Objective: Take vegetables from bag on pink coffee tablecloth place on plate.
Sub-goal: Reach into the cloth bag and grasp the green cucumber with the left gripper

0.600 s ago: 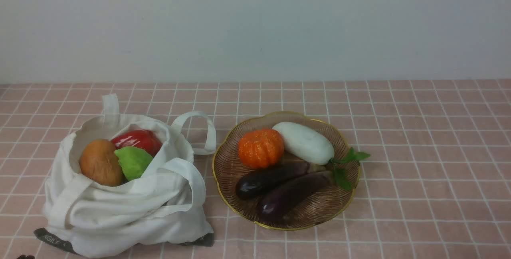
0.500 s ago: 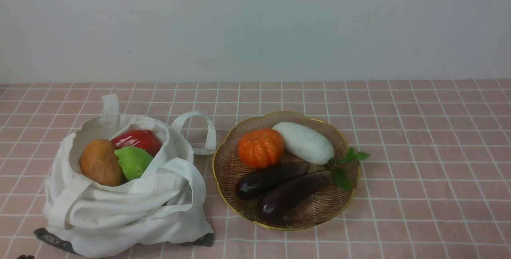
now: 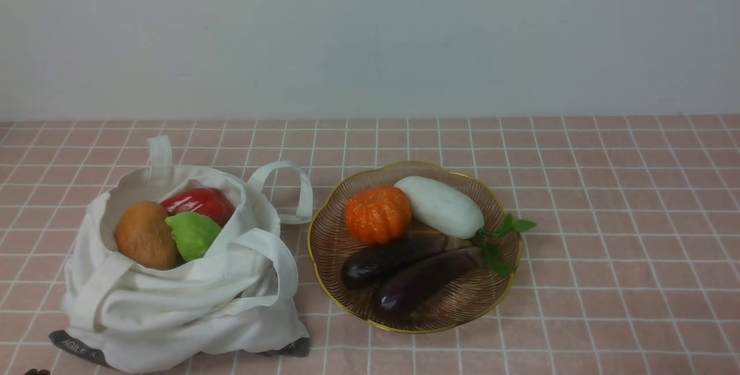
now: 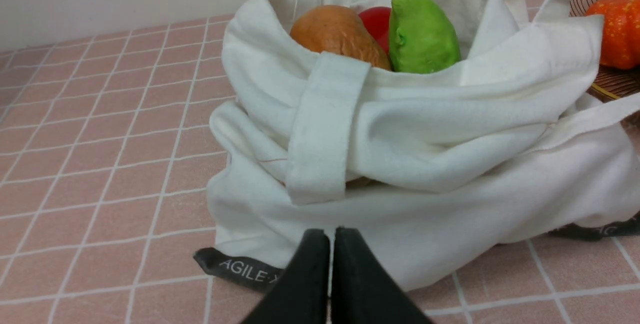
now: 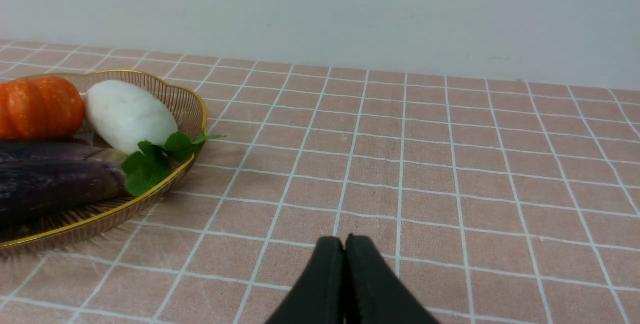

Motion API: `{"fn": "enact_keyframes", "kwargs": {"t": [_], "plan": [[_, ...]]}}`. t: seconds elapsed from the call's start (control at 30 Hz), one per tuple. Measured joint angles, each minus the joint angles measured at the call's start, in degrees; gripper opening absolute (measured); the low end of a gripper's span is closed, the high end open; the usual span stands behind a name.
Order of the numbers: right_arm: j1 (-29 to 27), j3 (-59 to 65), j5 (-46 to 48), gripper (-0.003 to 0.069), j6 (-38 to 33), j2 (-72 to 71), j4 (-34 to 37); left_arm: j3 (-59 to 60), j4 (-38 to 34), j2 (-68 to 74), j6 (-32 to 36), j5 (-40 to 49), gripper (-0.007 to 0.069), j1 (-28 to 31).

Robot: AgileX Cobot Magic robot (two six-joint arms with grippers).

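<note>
- At left of the front frame, the bag held the potato-like lump, red pepper and green gourd.
- My left gripper and right gripper were both pinched closed, empty.
- I judged the gourd light, rigid and slick; best gripped across its exposed tip.
- Their lower halves lay hidden inside the bag.

A small ribbed orange toy pumpkin sat touching a smooth white oval eggplant on its right. Two glossy dark-purple eggplants lay slanted side by side just in front of them, with a green leafy sprig at their right ends. A plain pale wall stood behind.
</note>
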Motion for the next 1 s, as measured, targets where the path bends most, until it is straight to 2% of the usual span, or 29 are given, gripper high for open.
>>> {"fn": "enact_keyframes", "kwargs": {"t": [0.3,0.4,0.43,0.47,0.6,0.7,0.83,1.0], "plan": [[0.0,0.0,0.0,-0.0015,0.0,0.0,0.0,0.05,-1.78,0.0,-0.96,-2.44,-0.0005,0.0],[0.0,0.0,0.0,-0.0015,0.0,0.0,0.0,0.05,-7.58,0.0,-4.0,-7.6,-0.0005,0.0],[0.0,0.0,0.0,-0.0015,0.0,0.0,0.0,0.05,-11.67,0.0,-5.84,-10.94,-0.0005,0.0],[0.0,0.0,0.0,-0.0015,0.0,0.0,0.0,0.05,-12.16,0.0,-6.05,-11.72,-0.0005,0.0],[0.0,0.0,0.0,-0.0015,0.0,0.0,0.0,0.05,-24.27,0.0,-8.44,-19.99,-0.0005,0.0],[0.0,0.0,0.0,-0.0015,0.0,0.0,0.0,0.05,-27.42,0.0,-8.56,-26.78,-0.0005,0.0],[0.0,0.0,0.0,-0.0015,0.0,0.0,0.0,-0.76,-27.62,0.0,-8.61,-32.63,-0.0005,0.0],[0.0,0.0,0.0,-0.0015,0.0,0.0,0.0,-8.96,-23.75,2.49,-7.11,-32.91,-0.0005,0.0]]}}
